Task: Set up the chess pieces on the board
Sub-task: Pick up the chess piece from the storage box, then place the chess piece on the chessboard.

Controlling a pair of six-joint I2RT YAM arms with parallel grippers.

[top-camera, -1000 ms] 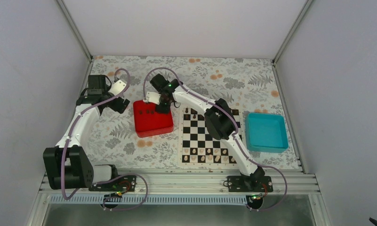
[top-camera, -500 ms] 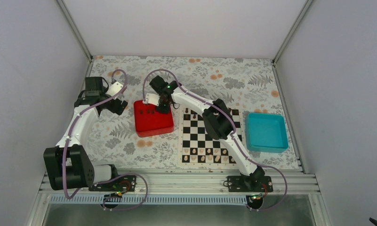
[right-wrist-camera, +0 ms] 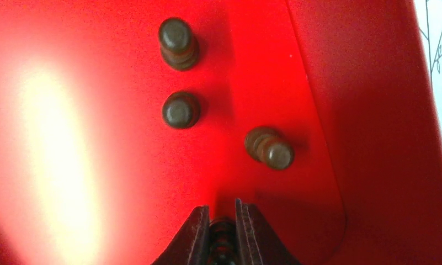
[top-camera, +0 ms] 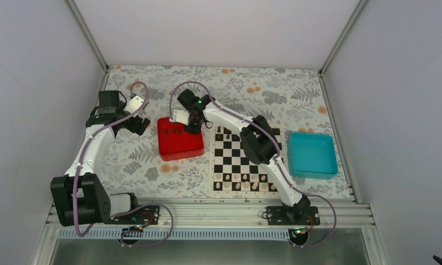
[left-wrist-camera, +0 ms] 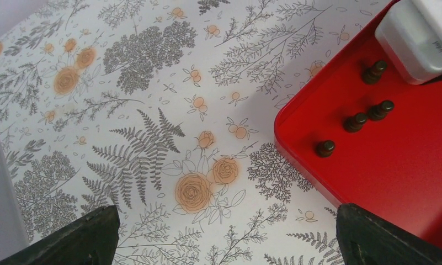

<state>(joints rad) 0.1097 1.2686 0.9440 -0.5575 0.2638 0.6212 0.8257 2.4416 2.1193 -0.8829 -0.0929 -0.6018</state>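
floral table (top-camera: 296, 88): right arm (top-camera: 257, 144) crosses the board (top-camera: 235, 165), red tray (top-camera: 182, 150) beside.

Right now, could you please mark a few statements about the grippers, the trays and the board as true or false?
1. The right gripper is closed on a dark chess piece in the red tray. True.
2. The left gripper holds a piece. False: it is open over the floral tablecloth, holding nothing.
3. Pale pieces stand along the near edge of the board. True.
4. The teal tray lies left of the board. False: it lies to its right.
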